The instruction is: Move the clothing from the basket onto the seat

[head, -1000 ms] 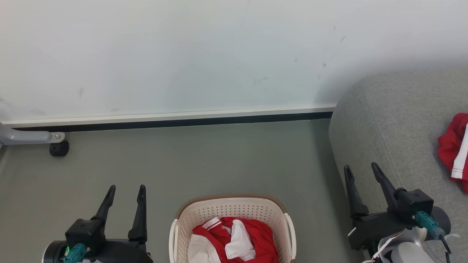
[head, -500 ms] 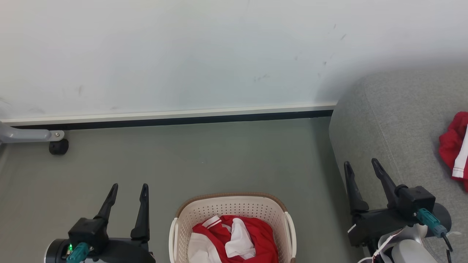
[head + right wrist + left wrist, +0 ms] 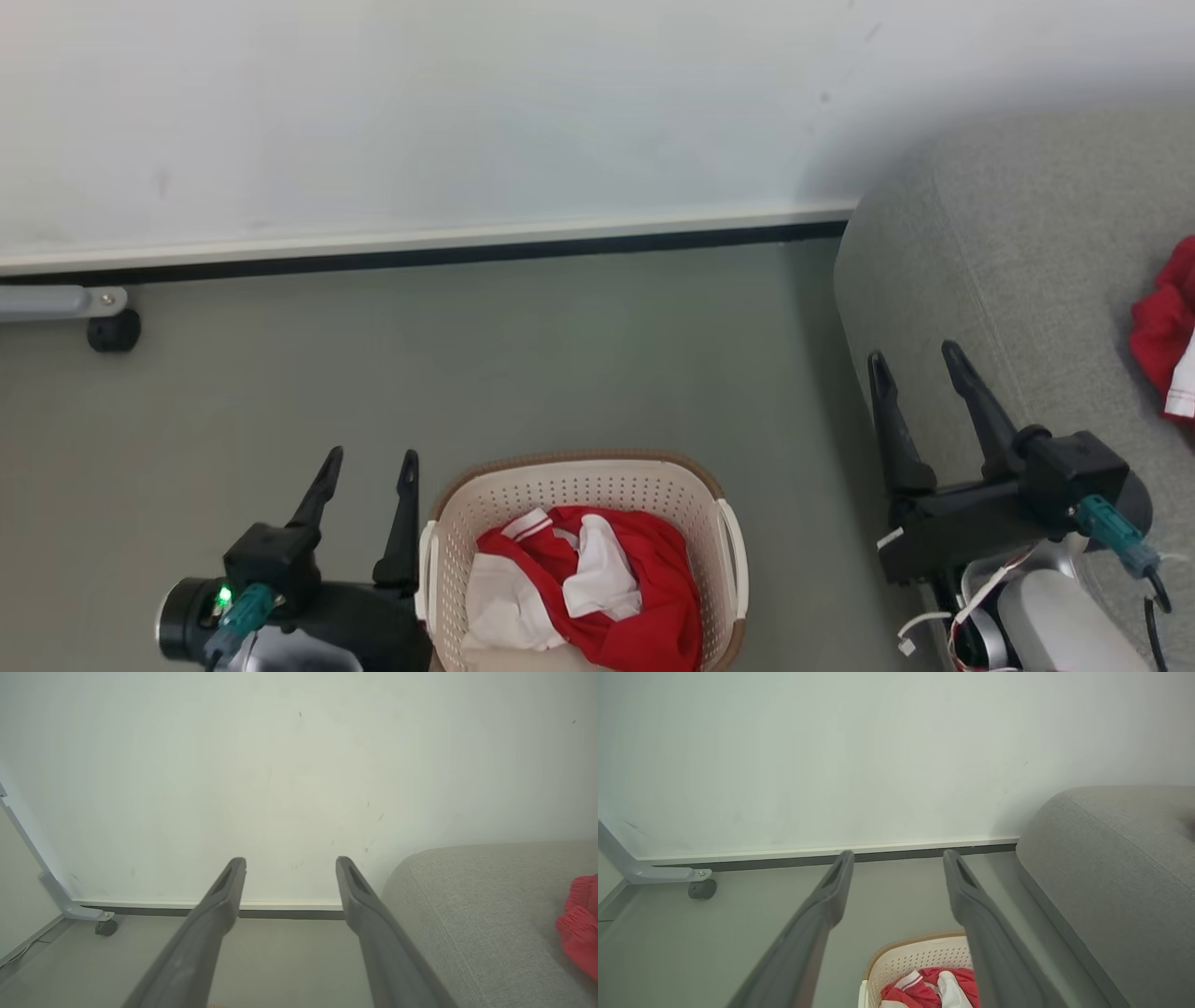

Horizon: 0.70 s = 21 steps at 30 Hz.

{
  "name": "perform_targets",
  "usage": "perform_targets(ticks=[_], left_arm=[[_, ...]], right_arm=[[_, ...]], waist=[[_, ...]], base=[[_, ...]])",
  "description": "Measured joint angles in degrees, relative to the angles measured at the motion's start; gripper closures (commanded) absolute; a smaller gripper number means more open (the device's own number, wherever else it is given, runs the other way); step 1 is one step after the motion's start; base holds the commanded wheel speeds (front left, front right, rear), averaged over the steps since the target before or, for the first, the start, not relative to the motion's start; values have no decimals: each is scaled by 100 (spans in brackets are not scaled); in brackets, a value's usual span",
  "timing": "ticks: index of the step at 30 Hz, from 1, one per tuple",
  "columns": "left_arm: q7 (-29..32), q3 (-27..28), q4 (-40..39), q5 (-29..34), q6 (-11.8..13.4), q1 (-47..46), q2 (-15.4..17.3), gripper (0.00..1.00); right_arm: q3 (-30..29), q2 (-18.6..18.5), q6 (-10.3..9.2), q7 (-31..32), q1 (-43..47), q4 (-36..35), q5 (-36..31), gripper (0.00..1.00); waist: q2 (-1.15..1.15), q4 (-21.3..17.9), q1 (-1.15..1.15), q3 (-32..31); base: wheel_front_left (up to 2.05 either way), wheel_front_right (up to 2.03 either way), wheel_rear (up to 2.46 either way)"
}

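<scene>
Head view: left hand (image 3: pixel 372 455) just beside basket (image 3: pixel 579 459), right hand (image 3: pixel 913 353) by sofa (image 3: pixel 1008 261); both spread wide, empty.
Risk: red jersey (image 3: pixel 644 579) could catch the rim, tipping the basket.

Looks like a home-style living-room corner, though sparely furnished. Has a grey fabric sofa (image 3: pixel 1008 280) at 3 o'clock of the head view, with a red garment (image 3: pixel 1162 327) lying on it. Has a cream laundry basket (image 3: pixel 579 464) with a brown rim at 6 o'clock on the floor (image 3: pixel 560 355), holding red-and-white clothing (image 3: pixel 644 597). Shows a bare white wall (image 3: pixel 467 112) at 12 o'clock, edged by a white skirting board (image 3: pixel 420 245) over a dark strip. Also shows, at 9 o'clock, a grey metal leg (image 3: pixel 47 301) on a black caster (image 3: pixel 114 331), more like equipment than household furniture.
</scene>
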Motion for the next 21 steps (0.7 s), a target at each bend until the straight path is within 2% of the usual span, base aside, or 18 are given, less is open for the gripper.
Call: perform_targets(ticks=[9,21], left_arm=[[147,-286,534,76,-125,-604,-204,0],[341,-619,1412,250,-407,-1383,-269,0]], right_arm=[[-16,1,-43,59,-330,-554,-96,0],[56,135,-64,153,-861,-1279,-208,0]], waist=[[0,-155,0,629],[1,-449,1,1605]], base=[[0,0,0],[0,0,0]])
